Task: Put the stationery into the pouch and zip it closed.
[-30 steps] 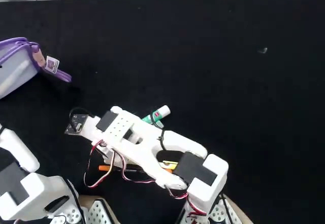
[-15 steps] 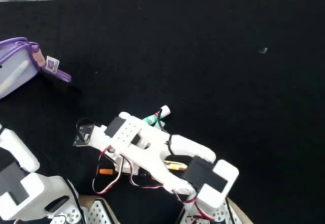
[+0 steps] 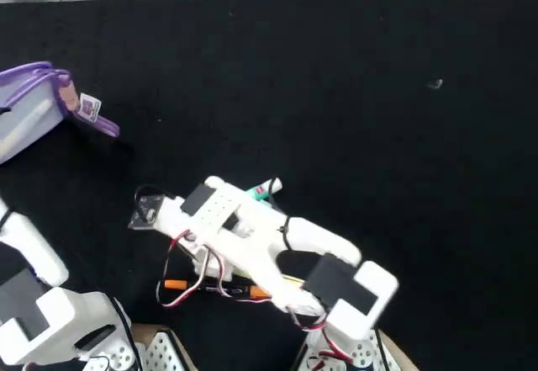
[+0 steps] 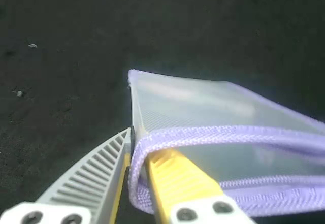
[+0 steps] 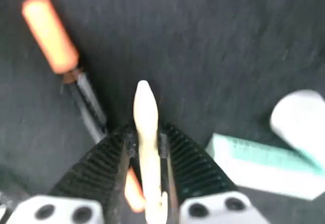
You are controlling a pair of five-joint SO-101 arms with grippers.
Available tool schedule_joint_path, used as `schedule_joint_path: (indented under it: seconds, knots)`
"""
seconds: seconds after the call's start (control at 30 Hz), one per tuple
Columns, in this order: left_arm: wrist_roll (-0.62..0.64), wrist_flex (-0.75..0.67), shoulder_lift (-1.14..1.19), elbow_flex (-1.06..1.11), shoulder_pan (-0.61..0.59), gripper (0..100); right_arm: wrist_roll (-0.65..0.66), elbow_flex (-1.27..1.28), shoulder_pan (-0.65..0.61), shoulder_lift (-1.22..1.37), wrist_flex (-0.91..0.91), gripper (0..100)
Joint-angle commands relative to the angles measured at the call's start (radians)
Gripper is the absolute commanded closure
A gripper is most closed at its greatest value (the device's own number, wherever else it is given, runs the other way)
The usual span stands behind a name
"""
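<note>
The clear pouch (image 3: 27, 108) with purple zip trim sits at the table's far left edge. In the left wrist view my left gripper (image 4: 135, 144) is shut on the pouch (image 4: 213, 117) at its purple zip edge, a grey finger on one side and a yellow one on the other. My right gripper (image 3: 148, 210) hangs low over the front middle of the table, its black fingers (image 5: 104, 165) shut on a slim cream pen (image 5: 144, 104). An orange-capped pen (image 5: 51, 33) and a green-and-white stick (image 5: 264, 165) lie on the cloth beneath it.
The green-and-white stick (image 3: 262, 190) lies just behind the right arm (image 3: 277, 245). An orange pen lies under that arm near the front edge. The left arm's base (image 3: 50, 320) fills the front left corner. Black cloth stretches open to the right and back.
My right gripper has drifted a little to the front and shut on the cream pen. The pouch has stayed at the same height at the left edge.
</note>
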Motion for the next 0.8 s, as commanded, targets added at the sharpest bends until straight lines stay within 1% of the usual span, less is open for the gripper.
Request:
schedule_joint_path:
  seconds: [0.0, 0.17, 0.27, 0.4, 0.6, 0.77]
  knots:
    - [-0.008, 0.072, 0.002, -0.073, 0.107, 97, 0.006, -0.025, 0.072, -0.232, 0.058, 98.8]
    - [-0.006, 0.236, 0.011, -0.239, 0.243, 97, 0.006, -0.025, 0.203, -0.616, 0.11, 98.8]
    - [-0.005, 0.242, 0.002, -0.255, 0.326, 97, 0.002, -0.042, 0.293, -0.831, 0.095, 98.8]
    - [0.026, 0.242, 0.005, -0.254, 0.41, 97, -0.014, -0.105, 0.367, -1.027, 0.061, 98.8]
    - [0.083, 0.242, 0.002, -0.219, 0.552, 97, -0.146, -0.125, 0.407, -1.122, -0.138, 98.8]
    - [0.11, 0.242, 0.002, -0.228, 0.67, 97, -0.209, -0.059, 0.407, -1.129, -0.397, 98.8]
